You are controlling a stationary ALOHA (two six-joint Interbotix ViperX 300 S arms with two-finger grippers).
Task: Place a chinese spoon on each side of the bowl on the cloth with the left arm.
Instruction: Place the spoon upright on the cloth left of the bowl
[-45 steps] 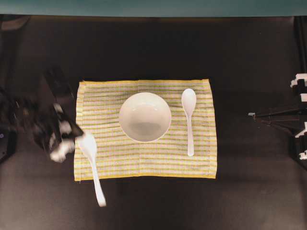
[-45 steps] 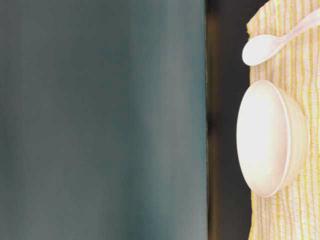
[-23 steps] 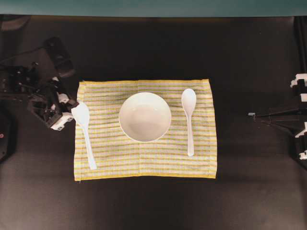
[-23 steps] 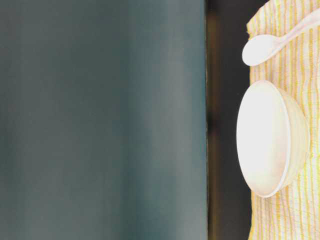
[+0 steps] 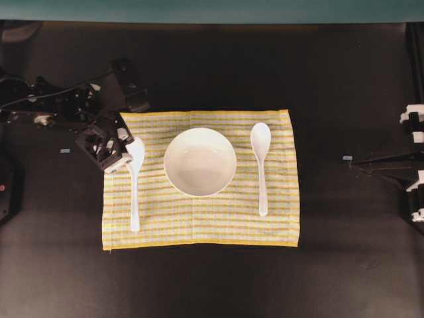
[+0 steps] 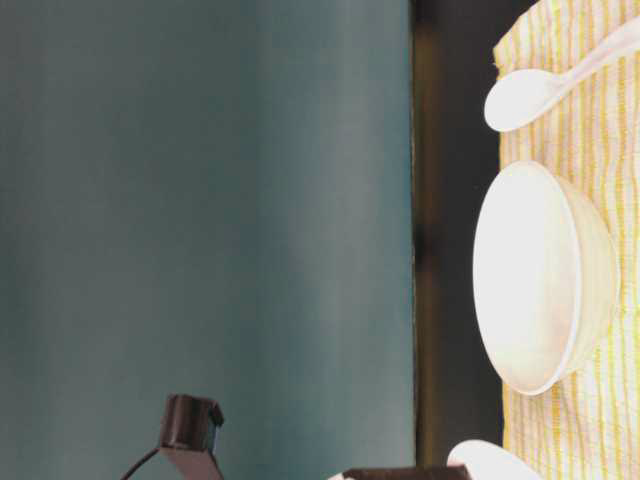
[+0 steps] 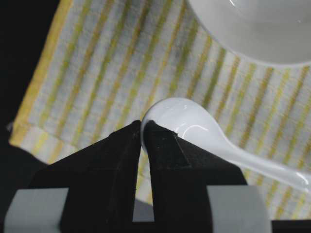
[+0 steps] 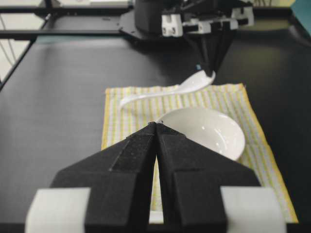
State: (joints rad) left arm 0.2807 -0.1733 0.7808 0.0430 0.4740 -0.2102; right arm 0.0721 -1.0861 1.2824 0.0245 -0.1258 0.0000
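The white bowl sits in the middle of the striped cloth. One chinese spoon lies flat on the cloth to the right of the bowl, scoop toward the back. My left gripper is shut on the scoop rim of the other chinese spoon, over the cloth's left part. In the left wrist view the fingertips pinch that rim. From the right wrist view this spoon slopes, with the scoop raised and the handle end low on the cloth. My right gripper is shut on nothing, off to the right.
The left arm reaches in from the back left over the black table. Parts of the right arm stand at the right edge. A teal wall runs behind the table.
The left gripper has carried the spoon from the cloth's front-left corner toward the back and right. Its handle now lies straight over the cloth, beside the bowl.
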